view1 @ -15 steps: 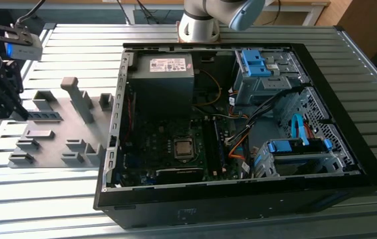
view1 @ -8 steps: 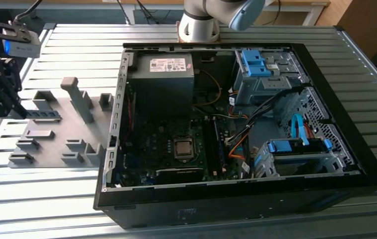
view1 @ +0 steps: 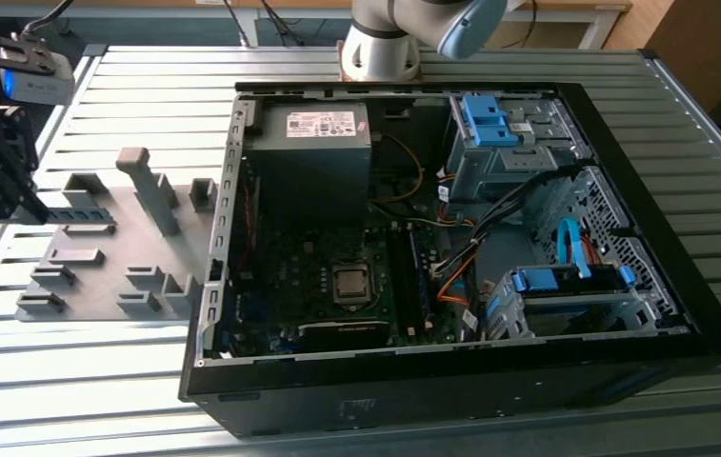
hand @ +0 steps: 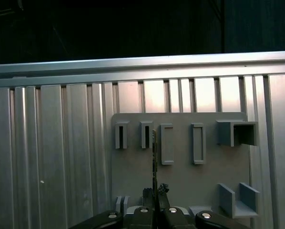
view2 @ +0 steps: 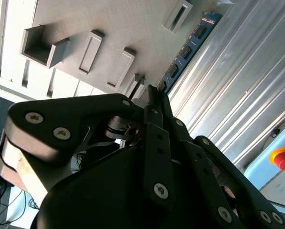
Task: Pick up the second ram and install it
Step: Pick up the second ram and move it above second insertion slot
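The second ram (view2: 185, 50) is a thin blue stick with black chips, and it sticks out from my fingertips. My gripper (view2: 152, 93) is shut on one end of it. In the first wrist view the ram (hand: 154, 152) shows edge-on as a thin line rising from the gripper (hand: 155, 192) in front of the grey holder plate (hand: 180, 181). In the exterior view the gripper (view1: 30, 207) hangs at the far left edge of the holder plate (view1: 93, 276), with the ram (view1: 83, 217) reaching out over it.
The open computer case (view1: 462, 381) lies to the exterior view's right of the holder plate, its motherboard (view1: 334, 276) facing up. Grey holder blocks (view1: 150, 186) stand up from the plate. All of it rests on a ribbed metal table (view1: 81, 381). A red stop button (view2: 283, 158) sits off the table.
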Available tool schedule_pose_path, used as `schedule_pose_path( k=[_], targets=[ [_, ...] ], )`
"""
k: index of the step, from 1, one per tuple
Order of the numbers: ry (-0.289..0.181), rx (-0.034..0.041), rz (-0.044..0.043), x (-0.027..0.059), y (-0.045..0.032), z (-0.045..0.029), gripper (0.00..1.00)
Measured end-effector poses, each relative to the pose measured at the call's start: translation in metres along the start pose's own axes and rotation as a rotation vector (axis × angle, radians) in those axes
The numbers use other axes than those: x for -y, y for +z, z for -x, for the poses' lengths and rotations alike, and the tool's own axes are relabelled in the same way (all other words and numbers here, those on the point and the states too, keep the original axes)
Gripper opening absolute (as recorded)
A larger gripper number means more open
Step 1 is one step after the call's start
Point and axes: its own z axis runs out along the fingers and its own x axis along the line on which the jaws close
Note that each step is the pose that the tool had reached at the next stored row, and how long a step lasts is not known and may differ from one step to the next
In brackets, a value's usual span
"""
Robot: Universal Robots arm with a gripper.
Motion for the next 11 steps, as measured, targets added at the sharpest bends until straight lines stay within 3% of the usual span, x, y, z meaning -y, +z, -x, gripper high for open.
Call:
schedule_pose_path(
  k=[11],
  targets=[
    [0.0, 0.0, 0.0, -0.0001, -0.0081, 0.0002, 0.14]
  ],
)
